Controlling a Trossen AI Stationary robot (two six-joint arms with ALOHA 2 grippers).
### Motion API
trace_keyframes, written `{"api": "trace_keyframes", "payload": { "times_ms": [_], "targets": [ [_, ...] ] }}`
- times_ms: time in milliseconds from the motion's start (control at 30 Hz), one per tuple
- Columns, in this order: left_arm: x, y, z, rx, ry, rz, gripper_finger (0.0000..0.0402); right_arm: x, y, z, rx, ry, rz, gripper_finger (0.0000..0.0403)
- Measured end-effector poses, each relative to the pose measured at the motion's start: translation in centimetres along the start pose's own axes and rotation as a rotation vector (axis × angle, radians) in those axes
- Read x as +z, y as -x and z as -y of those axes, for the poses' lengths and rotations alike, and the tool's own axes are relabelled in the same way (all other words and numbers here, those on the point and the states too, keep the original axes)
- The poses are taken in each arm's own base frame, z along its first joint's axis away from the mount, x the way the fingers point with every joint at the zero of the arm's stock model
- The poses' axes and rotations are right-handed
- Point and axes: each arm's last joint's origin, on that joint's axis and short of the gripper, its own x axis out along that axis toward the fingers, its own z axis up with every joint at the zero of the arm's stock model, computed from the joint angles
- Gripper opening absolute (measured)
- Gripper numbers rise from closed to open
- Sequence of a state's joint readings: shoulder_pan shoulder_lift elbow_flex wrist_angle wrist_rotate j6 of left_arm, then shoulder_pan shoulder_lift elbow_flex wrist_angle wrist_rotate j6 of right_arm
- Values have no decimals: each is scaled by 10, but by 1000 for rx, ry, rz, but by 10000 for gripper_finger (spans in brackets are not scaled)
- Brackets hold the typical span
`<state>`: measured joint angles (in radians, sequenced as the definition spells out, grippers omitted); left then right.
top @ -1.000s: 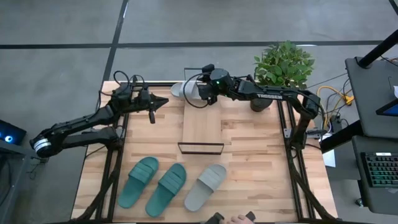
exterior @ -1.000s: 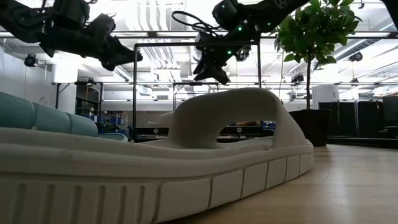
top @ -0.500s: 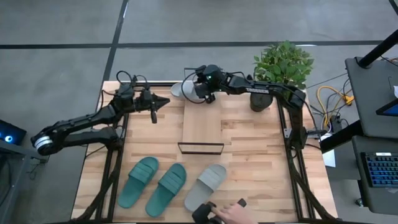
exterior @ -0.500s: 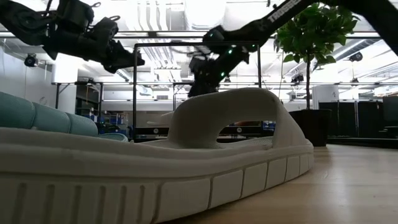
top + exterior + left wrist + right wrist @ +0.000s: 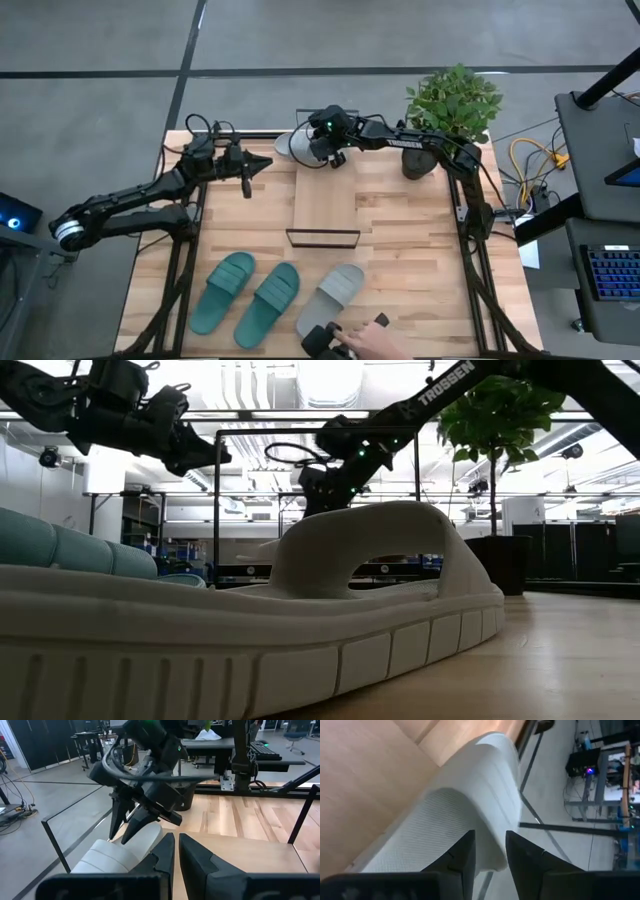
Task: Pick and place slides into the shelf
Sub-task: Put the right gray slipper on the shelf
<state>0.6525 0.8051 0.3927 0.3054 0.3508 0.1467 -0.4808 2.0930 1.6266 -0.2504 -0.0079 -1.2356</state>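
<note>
The slides are rubbery open-toe sandals, each with a wide ribbed strap arched over a thick sole. Four are counted: two teal-green and two pale grey.

The two teal-green slides [image 5: 222, 291] [image 5: 267, 303] lie side by side near the front left corner of the butcher-block wooden desk [image 5: 410, 260], toes angled toward the far right. One pale grey slide [image 5: 331, 299] lies just beside them toward the middle of the front edge; the low view shows its segmented sole wall and smooth humped strap [image 5: 370, 545] close up. The second pale grey slide [image 5: 296, 146] sits at the far edge of the desk, by the far left corner of the shelf; whether it rests on the plank or beside it cannot be told.

One shelf is counted: a low rack with a light wooden plank top [image 5: 325, 195] and thin black wire frame, standing in the middle of the desk and running from the far edge toward the front.

The right gripper [image 5: 324, 152] is at the far grey slide, its dark fingers [image 5: 462, 851] standing a little apart on either side of the strap's white ribbed edge [image 5: 485, 785]; no firm grip is visible. The left gripper [image 5: 258, 166] hovers near the far left corner, jaws closed and holding nothing.

A person's hand [image 5: 372, 341] shows at the front edge, holding a dark object that cannot be identified. One potted green plant [image 5: 452, 105] stands at the far right corner.
</note>
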Motion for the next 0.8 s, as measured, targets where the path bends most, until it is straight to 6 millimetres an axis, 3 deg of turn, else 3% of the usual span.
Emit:
{"api": "trace_keyframes", "payload": {
  "times_ms": [333,800],
  "targets": [
    [-3,0,0,11,3,-11,11,-2,-6,10,-23,9,1,83],
    [-8,0,1,12,9,-26,11,-7,-17,7,-8,25,-9,67]
  ]
}}
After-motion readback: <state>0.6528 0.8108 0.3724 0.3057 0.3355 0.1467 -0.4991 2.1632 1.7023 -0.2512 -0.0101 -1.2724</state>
